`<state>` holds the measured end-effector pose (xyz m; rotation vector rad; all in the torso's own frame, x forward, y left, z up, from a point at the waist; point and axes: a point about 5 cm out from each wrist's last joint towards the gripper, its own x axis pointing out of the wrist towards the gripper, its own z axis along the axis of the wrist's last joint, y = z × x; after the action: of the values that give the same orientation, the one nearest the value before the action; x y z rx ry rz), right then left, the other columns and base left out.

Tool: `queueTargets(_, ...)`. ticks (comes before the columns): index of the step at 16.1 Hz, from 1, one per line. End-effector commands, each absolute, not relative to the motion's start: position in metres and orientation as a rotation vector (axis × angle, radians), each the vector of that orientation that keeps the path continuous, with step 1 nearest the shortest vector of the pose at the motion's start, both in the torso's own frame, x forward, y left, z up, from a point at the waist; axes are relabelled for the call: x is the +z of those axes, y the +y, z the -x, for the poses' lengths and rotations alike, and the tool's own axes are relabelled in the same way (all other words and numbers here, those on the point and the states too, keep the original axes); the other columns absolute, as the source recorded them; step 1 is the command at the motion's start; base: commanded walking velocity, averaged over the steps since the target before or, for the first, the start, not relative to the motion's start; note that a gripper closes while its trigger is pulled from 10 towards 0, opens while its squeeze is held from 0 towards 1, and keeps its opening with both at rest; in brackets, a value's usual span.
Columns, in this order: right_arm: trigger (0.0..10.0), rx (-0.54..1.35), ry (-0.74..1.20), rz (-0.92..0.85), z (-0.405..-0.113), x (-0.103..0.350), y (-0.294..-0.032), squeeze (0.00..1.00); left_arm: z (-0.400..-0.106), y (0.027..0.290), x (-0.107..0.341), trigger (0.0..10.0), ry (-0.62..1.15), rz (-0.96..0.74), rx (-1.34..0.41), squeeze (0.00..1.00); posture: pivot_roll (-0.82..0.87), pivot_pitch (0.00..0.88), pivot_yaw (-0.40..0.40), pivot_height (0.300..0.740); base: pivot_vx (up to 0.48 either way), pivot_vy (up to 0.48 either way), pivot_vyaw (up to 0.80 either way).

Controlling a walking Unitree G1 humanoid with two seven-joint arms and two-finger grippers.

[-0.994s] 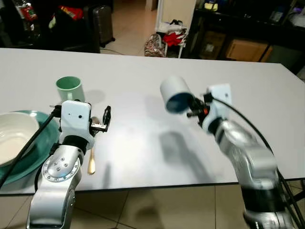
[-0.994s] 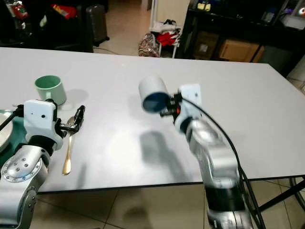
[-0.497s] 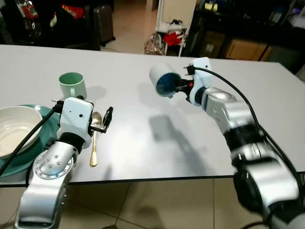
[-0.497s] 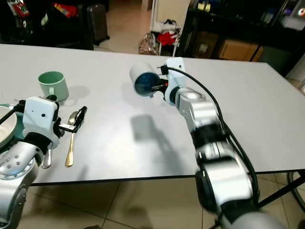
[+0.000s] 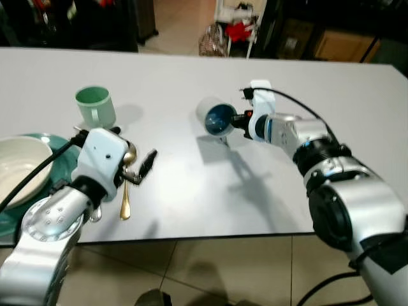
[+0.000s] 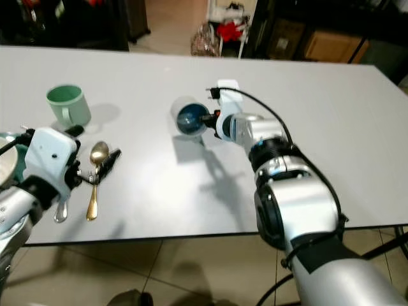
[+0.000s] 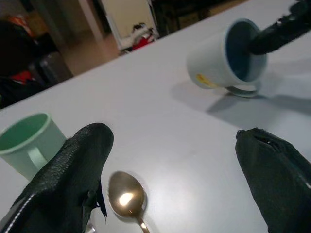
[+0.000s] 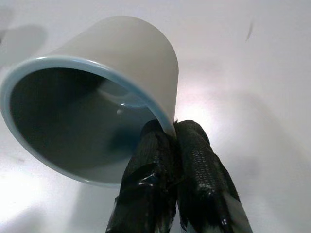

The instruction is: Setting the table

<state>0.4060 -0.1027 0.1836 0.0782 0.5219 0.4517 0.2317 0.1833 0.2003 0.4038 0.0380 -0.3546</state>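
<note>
Rim of the grey mug with blue inside (image 5: 215,117) is pinched between the fingers of my right gripper (image 8: 167,127), one inside and one outside; the mug is tilted on its side, low over the white table (image 5: 331,83). To place it well I should turn my wrist until the base is flat, lower it gently, and release only then. My left gripper (image 7: 175,160) hovers with fingers spread above the gold spoon (image 6: 94,176), near the green mug (image 6: 67,105) and the bowl (image 5: 16,172).
</note>
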Motion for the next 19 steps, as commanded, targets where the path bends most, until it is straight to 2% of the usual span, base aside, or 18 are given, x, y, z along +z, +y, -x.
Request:
queueTargets(1,10.0,0.454,0.517,-0.092,-0.408,0.192,-0.109,0.00,-0.226,0.181,0.203,10.0,0.041,-0.397,-0.384,0.00,0.09,0.160,-0.074,0.740,0.000,0.000,0.00)
queueTargets(6,10.0,0.440,0.528,-0.170,-0.410,0.204,-0.114,0.00,-0.218,0.168,0.205,10.0,0.065,-0.379,-0.477,0.00,0.09,0.175,-0.099,0.740,0.000,0.000,0.00)
queueTargets(8,10.0,0.445,0.489,-0.159,-0.413,0.212,-0.113,0.00,-0.219,0.167,0.207,10.0,0.056,-0.377,-0.458,0.00,0.09,0.165,-0.112,0.740,0.000,0.000,0.00)
queueTargets(11,10.0,0.428,0.317,-0.043,-0.421,0.231,-0.120,0.00,-0.228,0.163,0.210,10.0,0.002,-0.369,-0.347,0.00,0.08,0.133,-0.125,0.740,0.000,0.000,0.00)
queueTargets(13,10.0,0.388,0.152,0.021,-0.424,0.241,-0.133,0.00,-0.239,0.154,0.211,10.0,-0.052,-0.320,-0.288,0.00,0.05,0.077,-0.117,0.740,0.000,0.000,0.00)
queueTargets(15,10.0,0.400,0.113,-0.017,-0.421,0.232,-0.139,0.00,-0.244,0.149,0.207,10.0,-0.051,-0.300,-0.284,0.00,0.02,0.053,-0.092,0.740,0.000,0.000,0.00)
queueTargets(19,10.0,0.423,0.018,0.004,-0.388,0.197,-0.155,0.00,-0.253,0.140,0.202,10.0,-0.074,-0.293,-0.282,0.00,-0.02,0.012,-0.032,0.740,0.000,0.000,0.00)
